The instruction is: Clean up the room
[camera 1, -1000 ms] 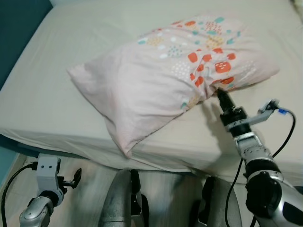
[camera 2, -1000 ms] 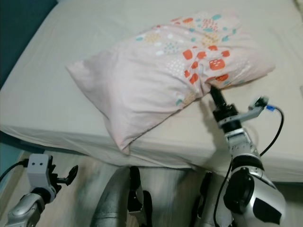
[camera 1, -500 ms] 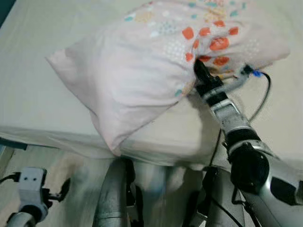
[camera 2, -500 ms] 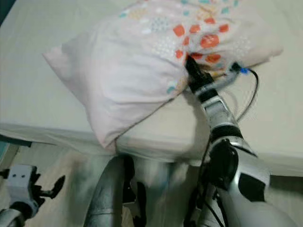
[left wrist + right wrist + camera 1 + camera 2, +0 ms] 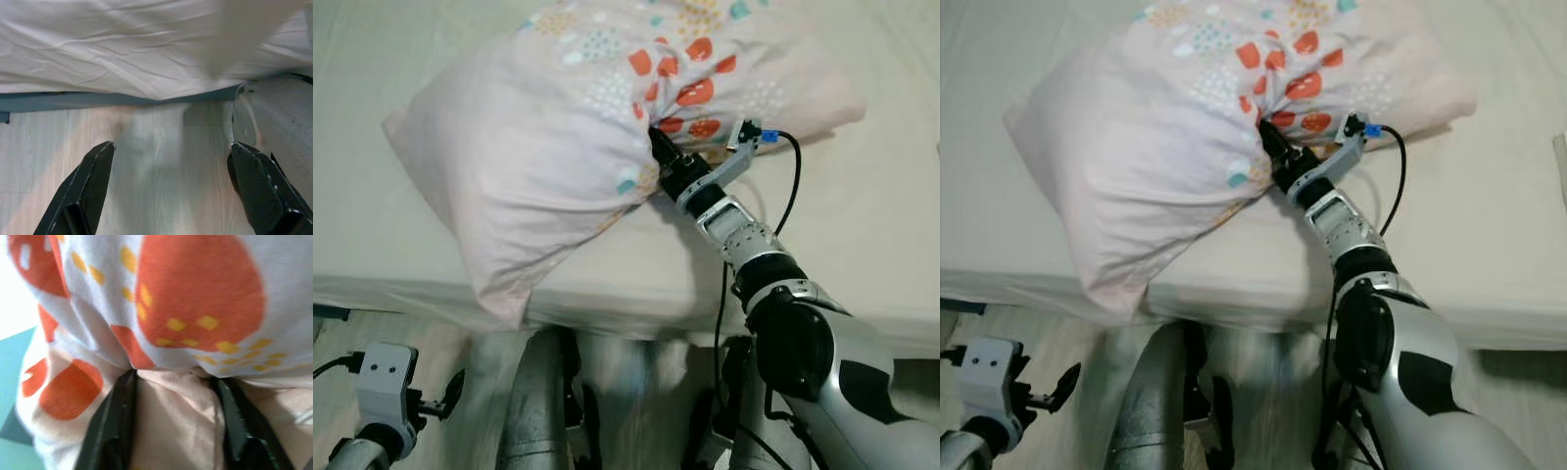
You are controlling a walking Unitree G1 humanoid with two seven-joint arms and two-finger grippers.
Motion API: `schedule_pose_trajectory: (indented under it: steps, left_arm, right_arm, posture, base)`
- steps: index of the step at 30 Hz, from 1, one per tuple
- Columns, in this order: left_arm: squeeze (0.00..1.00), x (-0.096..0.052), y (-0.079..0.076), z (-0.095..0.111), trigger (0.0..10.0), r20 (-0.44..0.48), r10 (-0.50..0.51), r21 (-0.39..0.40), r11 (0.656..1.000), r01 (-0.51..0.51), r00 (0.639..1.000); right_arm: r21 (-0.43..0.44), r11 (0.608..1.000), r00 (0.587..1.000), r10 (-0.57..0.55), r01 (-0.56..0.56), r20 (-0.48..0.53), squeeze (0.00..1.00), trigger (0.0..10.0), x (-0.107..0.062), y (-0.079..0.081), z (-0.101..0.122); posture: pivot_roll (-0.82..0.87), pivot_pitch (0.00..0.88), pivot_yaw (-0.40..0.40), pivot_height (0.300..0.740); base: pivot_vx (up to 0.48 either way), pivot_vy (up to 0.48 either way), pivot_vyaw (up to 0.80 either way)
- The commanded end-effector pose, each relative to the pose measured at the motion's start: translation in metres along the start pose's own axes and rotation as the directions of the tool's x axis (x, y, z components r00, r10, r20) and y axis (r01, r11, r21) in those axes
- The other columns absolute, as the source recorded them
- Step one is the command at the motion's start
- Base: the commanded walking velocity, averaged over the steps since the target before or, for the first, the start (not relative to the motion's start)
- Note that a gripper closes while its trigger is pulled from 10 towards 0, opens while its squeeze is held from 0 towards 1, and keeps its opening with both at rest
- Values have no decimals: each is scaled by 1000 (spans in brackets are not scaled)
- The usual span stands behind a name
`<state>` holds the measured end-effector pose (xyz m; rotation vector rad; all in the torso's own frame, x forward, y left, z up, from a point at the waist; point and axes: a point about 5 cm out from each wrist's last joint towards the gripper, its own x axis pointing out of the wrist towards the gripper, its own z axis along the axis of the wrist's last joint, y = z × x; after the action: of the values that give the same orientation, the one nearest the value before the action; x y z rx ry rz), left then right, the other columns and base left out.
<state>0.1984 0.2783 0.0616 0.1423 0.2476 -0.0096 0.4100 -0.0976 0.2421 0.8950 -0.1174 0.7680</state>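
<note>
Large pale pink fabric pillow (image 5: 558, 127), soft and plump, printed with orange-red, teal and yellow patches toward its far end, plain pink toward the near end. Lies slantwise on the beige-sheeted bed (image 5: 401, 235), near corner drooping over the bed's front edge, down and to the left of the right gripper (image 5: 653, 140). Bunched and puckered into a fold at its right side, where the black fingers (image 5: 115, 426) pinch a ridge of cloth between them. Bulk of it spreads to the left of and beyond that grip.
</note>
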Motion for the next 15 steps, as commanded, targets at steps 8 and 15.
schedule_pose_trajectory:
  steps: [8, 15]
  left_arm:
    - [0, -5, -5, -14, 10000, -81, 21, -23, 999, -23, 997]
    - [0, -2, -8, -19, 10000, -84, 35, -37, 999, -38, 996]
  right_arm:
    - [-11, 1000, 1000, 28, -27, 12, 0, 0, 10, 10, 7]
    - [-75, 997, 999, -30, 31, 13, 0, 0, 7, 6, 16]
  posture:
    - [408, 492, 62, 541]
    - [382, 470, 36, 541]
  base:
    - [0, 0, 0]
    - [0, 0, 0]
